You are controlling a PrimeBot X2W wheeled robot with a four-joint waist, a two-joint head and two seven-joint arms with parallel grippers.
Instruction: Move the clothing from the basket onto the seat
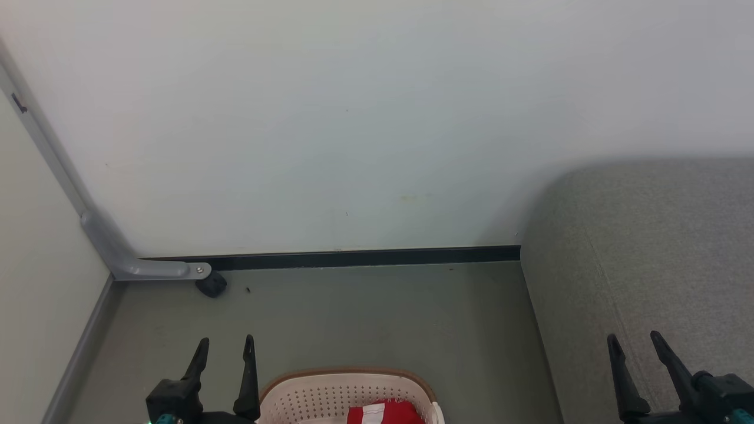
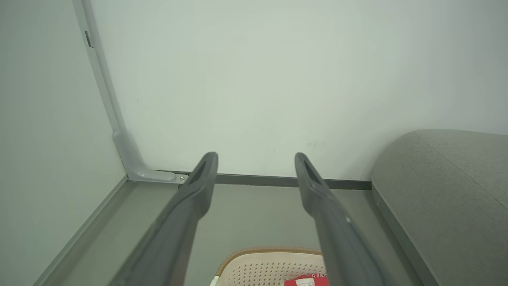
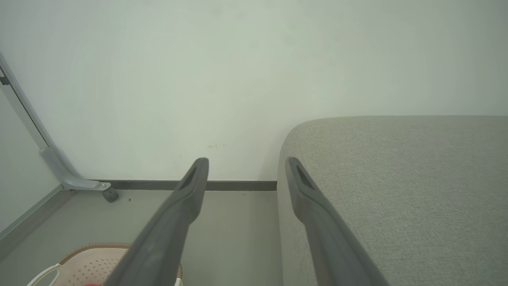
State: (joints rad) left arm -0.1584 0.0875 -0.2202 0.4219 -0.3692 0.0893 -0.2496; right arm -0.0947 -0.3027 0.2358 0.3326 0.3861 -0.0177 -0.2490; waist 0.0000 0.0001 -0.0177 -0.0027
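Both arms are reaching low along the near edge of the head view, fingers pointing toward the far wall [image 1: 353, 118]. The left gripper [image 1: 226, 341] is hovering over the floor [image 1: 365, 312] just left of the basket [image 1: 330, 397], its two dark fingers standing apart with nothing between them (released, in short). The right gripper [image 1: 634, 337] is hovering above the near part of the seat [image 1: 648, 247], likewise spread and empty. In its own wrist view, one finger is lying across the floor and the other across the grey cushion's left edge.

The basket is sitting on the floor between the left gripper and the seat, clear of the cushion's side. The clothing [image 1: 386, 412] is lying inside it, toward its right half, red with a white stripe showing.

The frame is cutting off the basket's near half, so I cannot tell how much fabric is lying there. In the left wrist view a finger is covering part of the garment, and the marks on its white patch are too small to read. Each arm is being cut off at its black gripper base, and the seat is running out past the right edge. In the far left corner a grey bracket [image 1: 135, 268] is meeting the dark skirting strip [image 1: 353, 258]. A small dark knob [image 1: 211, 285] is sitting beneath it, too small to identify.
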